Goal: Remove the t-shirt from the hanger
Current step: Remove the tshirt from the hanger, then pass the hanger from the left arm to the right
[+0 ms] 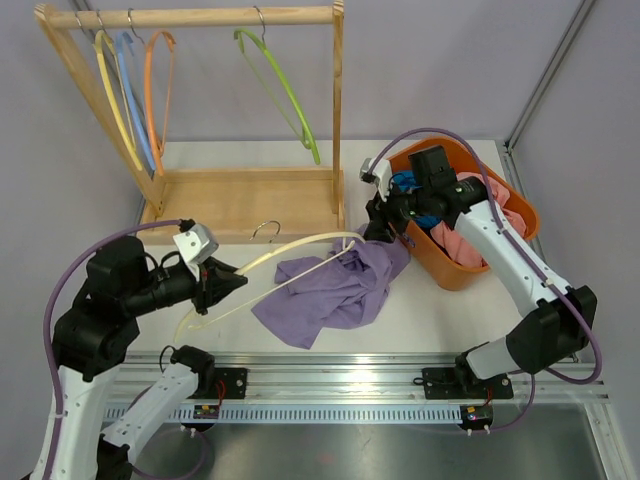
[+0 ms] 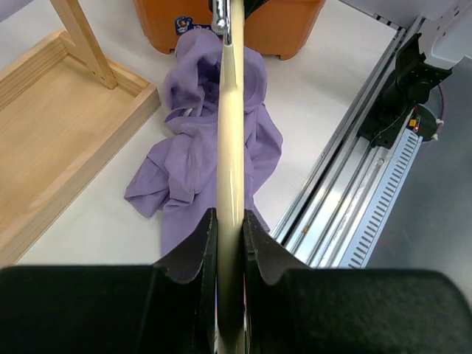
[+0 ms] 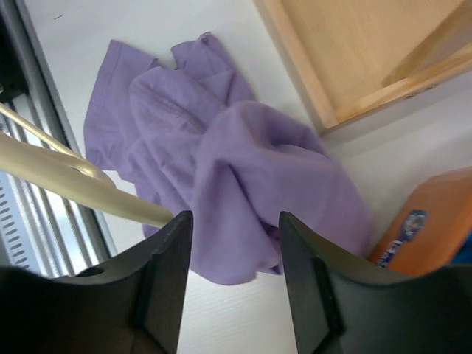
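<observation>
A purple t-shirt (image 1: 330,290) lies crumpled on the white table. A cream hanger (image 1: 290,255) is held high over it, its far end reaching the shirt's upper right part. My left gripper (image 1: 232,283) is shut on the hanger's near arm; in the left wrist view the hanger (image 2: 230,133) runs straight out from between the jaws (image 2: 229,228) over the t-shirt (image 2: 188,162). My right gripper (image 1: 378,232) hovers above the shirt's right end. In the right wrist view it (image 3: 234,228) stands open with the t-shirt (image 3: 243,177) below the gap and the hanger's tip (image 3: 74,184) at its left finger.
A wooden rack (image 1: 250,190) stands at the back left with yellow, blue, orange and green hangers (image 1: 285,95) on its rail. An orange basket (image 1: 470,265) of clothes sits right of the shirt. A metal rail (image 1: 340,385) runs along the near edge.
</observation>
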Available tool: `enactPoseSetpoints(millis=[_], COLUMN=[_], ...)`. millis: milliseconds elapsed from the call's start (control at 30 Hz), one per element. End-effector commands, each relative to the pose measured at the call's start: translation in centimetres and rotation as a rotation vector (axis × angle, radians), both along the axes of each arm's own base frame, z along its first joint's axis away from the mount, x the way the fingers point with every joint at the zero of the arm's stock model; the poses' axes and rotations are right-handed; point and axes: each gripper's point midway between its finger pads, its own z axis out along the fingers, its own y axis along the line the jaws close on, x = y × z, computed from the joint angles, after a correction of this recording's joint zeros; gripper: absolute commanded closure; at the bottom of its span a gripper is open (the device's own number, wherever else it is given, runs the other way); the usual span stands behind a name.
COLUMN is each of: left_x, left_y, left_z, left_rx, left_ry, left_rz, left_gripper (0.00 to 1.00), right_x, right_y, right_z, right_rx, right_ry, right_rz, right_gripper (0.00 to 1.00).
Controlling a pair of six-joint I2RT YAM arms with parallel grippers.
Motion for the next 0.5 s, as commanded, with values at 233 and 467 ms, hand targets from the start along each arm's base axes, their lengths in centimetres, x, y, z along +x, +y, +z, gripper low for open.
enactPoseSetpoints(millis=[233, 467], left_x=[0.8, 2.8], left_y=[-0.6, -1.2], left_z=[1.9, 0.8], left_rx=[0.032, 0.113], left_ry=[-0.131, -0.18], left_rz=[-0.084, -0.154], left_gripper=[1.0, 1.0], right_x=[1.0, -8.2], right_y=[-2.6, -2.2], right_z=[8.5, 8.2], right_rx=[0.033, 0.143], right_ry=[-0.224, -0.174], right_rz=[0.121, 0.598], right_gripper=[0.24, 0.2])
